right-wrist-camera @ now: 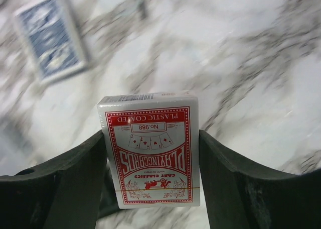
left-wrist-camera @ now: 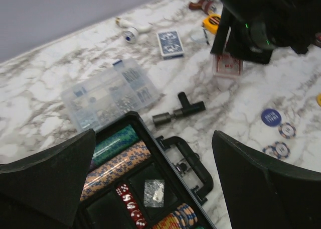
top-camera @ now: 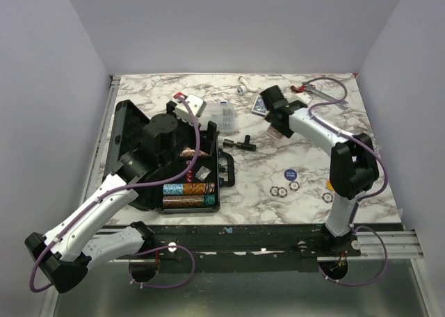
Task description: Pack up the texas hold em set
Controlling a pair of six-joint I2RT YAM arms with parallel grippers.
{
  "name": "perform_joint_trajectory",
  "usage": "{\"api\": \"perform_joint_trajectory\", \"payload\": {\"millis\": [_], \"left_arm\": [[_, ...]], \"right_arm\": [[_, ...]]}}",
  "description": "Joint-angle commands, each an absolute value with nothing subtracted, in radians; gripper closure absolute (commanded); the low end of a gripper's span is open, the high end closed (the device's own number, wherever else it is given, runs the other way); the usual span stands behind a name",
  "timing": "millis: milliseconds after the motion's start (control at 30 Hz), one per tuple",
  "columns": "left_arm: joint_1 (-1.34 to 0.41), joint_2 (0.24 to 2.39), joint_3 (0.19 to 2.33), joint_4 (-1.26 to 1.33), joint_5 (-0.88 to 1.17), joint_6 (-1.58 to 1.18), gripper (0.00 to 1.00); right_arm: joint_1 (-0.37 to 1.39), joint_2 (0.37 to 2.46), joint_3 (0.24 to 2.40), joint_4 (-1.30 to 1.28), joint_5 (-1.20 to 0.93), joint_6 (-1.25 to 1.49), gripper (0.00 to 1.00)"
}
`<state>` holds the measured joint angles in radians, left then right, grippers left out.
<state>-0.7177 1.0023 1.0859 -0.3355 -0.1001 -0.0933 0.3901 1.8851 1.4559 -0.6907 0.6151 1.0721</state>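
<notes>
The black case (top-camera: 119, 140) lies open at the left, with rows of poker chips (left-wrist-camera: 113, 163) and red dice (left-wrist-camera: 129, 204) in its tray and its handle (left-wrist-camera: 188, 156) facing right. My left gripper (left-wrist-camera: 155, 189) hovers open above the tray, holding nothing. My right gripper (right-wrist-camera: 150, 158) is shut on the red card deck (right-wrist-camera: 150, 148), a finger (right-wrist-camera: 75, 179) pressed to each long side. The blue deck (top-camera: 259, 106) lies on the table just behind it. A blue button (top-camera: 290, 172), a yellow button (top-camera: 329, 184) and loose chips (top-camera: 278, 190) lie at the right front.
A clear compartment box (top-camera: 224, 115) sits behind the case, and a black T-shaped part (top-camera: 240, 144) lies between the case and my right gripper. A yellow tape measure (left-wrist-camera: 213, 22) and small tools lie by the back wall. Walls close in the table on three sides.
</notes>
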Motion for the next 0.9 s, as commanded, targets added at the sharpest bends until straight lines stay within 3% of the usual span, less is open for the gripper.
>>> {"api": "perform_joint_trajectory", "payload": {"millis": [0,200,367,567,867], "left_arm": [[-0.723,0.860,1.010,-0.214,-0.395,-0.095,0.02],[-0.723,0.608,0.810,0.036,-0.647,-0.083,0.02],[-0.723,0.471,0.718,0.174,-0.728,-0.038,0.03],[-0.723,0.453,0.714,0.187,-0.748,-0.026,0.03],[-0.723,0.463,0.726,0.164,-0.740,-0.038,0.04]], "right_arm": [[0.624,1.828,1.432,-0.624,0.763,1.101,0.60],[0.898,1.864,1.493,-0.574,0.862,1.085,0.60],[0.994,1.888,1.521,-0.502,0.819,1.030,0.60],[1.045,1.950,1.559,-0.470,0.732,1.013,0.60],[1.106,2.110,1.756,-0.660,0.756,1.092,0.56]]}}
